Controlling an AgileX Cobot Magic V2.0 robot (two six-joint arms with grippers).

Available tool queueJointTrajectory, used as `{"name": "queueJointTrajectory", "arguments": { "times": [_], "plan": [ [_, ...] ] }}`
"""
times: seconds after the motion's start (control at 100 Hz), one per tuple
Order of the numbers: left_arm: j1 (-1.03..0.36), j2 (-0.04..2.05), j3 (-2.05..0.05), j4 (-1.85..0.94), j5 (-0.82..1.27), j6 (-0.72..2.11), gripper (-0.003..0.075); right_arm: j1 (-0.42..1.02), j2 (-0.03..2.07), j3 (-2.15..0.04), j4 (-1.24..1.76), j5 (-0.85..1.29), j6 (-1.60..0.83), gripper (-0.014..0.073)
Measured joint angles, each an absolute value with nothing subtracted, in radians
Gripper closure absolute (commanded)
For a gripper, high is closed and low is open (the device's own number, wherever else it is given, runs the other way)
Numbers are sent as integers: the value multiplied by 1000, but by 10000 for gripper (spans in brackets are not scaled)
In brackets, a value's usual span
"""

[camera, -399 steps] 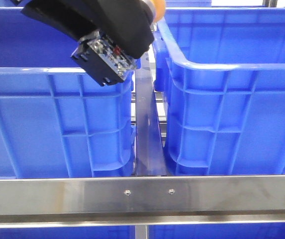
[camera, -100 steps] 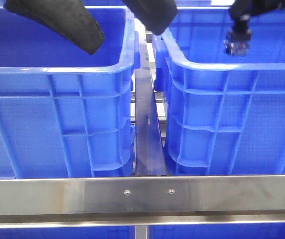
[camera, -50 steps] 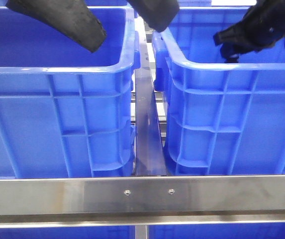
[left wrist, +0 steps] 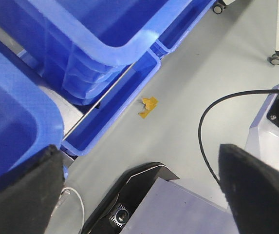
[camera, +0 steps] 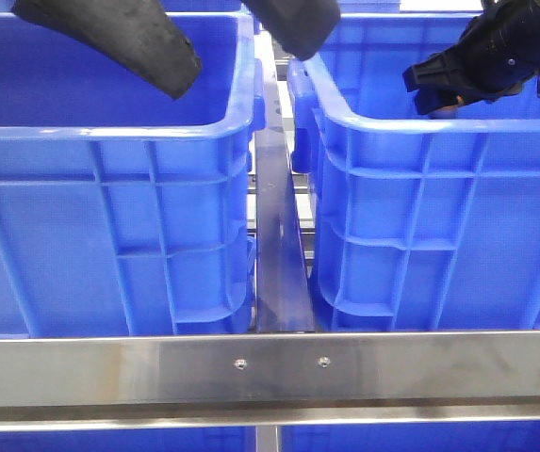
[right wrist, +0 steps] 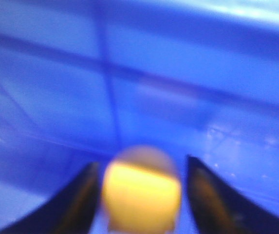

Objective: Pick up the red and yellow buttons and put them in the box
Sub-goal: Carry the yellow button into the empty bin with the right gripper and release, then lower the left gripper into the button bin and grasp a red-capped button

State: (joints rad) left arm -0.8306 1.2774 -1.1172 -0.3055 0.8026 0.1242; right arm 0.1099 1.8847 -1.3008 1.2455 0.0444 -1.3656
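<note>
in the front view the right gripper (camera: 432, 102) is dipping inside the right-hand box (camera: 439, 217), while its wrist view is showing a blurred yellow button (right wrist: 141, 190) sitting pinched between its fingers (right wrist: 81, 200), and the left wrist view is showing the left gripper (left wrist: 139, 190) spread wide, gripping nothing

two blue crates side by side: left crate (camera: 109, 207), right crate (camera: 439, 217). narrow gap between them, filled by a metal rail (camera: 279, 254). steel crossbar (camera: 270, 372) blocks the front. both crates open on top; right hand (camera: 444, 89) occupies right crate's opening.
</note>
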Motion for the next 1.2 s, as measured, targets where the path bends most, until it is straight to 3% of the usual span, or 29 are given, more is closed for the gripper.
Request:
{"name": "queueJointTrajectory", "arguments": {
  "times": [0.26, 0.49, 1.2],
  "plan": [
    [-831, 1277, -1117, -305, 803, 124, 112, 110, 1852, -1301, 1245, 44, -1368, 67],
    [-831, 1277, -1117, -305, 803, 124, 112, 110, 1697, -1247, 1245, 47, -1368, 68],
    [-800, 1272, -1117, -270, 752, 124, 113, 110, 954, -635, 1307, 216, -1368, 68]
  ]
}}
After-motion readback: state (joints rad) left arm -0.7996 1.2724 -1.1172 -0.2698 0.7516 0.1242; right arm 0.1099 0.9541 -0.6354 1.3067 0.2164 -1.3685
